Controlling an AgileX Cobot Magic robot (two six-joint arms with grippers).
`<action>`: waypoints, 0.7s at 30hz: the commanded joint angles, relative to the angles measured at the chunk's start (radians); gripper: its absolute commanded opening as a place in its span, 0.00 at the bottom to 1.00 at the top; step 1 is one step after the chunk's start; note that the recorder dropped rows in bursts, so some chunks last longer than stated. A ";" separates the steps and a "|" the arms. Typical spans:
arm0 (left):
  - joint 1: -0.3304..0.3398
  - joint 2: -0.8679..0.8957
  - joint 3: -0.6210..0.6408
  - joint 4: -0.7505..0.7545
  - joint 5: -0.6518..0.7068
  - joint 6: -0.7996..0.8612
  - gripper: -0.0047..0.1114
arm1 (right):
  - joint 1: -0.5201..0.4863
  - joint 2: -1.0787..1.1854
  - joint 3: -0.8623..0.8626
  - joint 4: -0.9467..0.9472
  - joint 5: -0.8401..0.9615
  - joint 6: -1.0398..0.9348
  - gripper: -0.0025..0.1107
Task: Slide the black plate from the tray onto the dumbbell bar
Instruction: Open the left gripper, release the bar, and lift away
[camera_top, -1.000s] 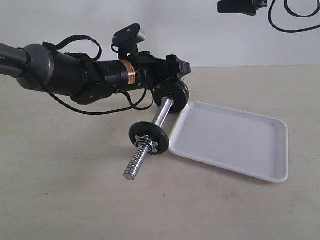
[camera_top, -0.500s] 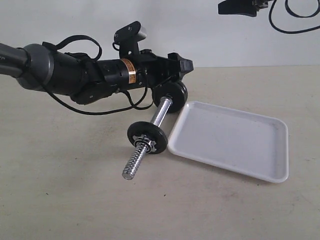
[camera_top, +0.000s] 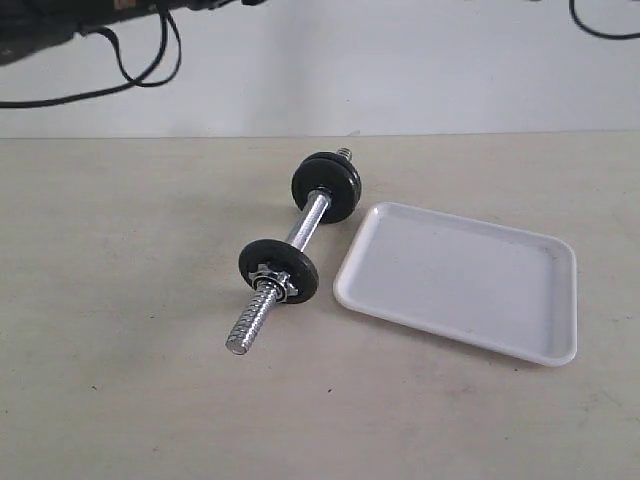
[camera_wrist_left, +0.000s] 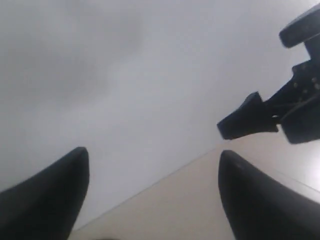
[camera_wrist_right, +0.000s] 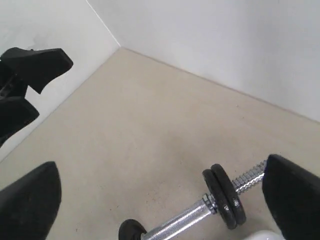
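Observation:
The dumbbell bar (camera_top: 307, 228) lies on the beige table, a chrome rod with threaded ends, also seen in the right wrist view (camera_wrist_right: 185, 220). Two black discs (camera_wrist_right: 225, 196) sit pressed together at its far end (camera_top: 327, 187). A single disc (camera_top: 278, 270) sits behind a star nut near its front end. I cannot tell the black plate apart from these discs. The white tray (camera_top: 460, 270) beside the bar holds nothing. My left gripper (camera_wrist_left: 152, 152) is open, raised and facing the wall. My right gripper (camera_wrist_right: 161, 161) is open, high above the bar.
A white wall runs along the table's back edge. A piece of the left arm with its cables (camera_top: 60, 20) shows at the exterior view's top left. Each wrist view shows the other arm, the right arm (camera_wrist_left: 295, 115) and the left arm (camera_wrist_right: 30, 65), up in the air.
The left arm has lifted away from the bar's far discs and mostly left the exterior view. The dumbbell now lies slightly further left. The tray has not moved.

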 joint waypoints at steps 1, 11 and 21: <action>0.041 -0.136 -0.001 0.143 0.040 -0.025 0.63 | -0.073 -0.146 -0.006 0.004 0.005 -0.012 0.93; 0.059 -0.481 -0.001 0.331 0.033 -0.140 0.63 | -0.160 -0.559 -0.006 -0.001 0.005 -0.103 0.93; 0.059 -0.611 0.132 0.354 0.094 -0.148 0.63 | -0.160 -0.640 -0.006 -0.001 0.005 -0.089 0.93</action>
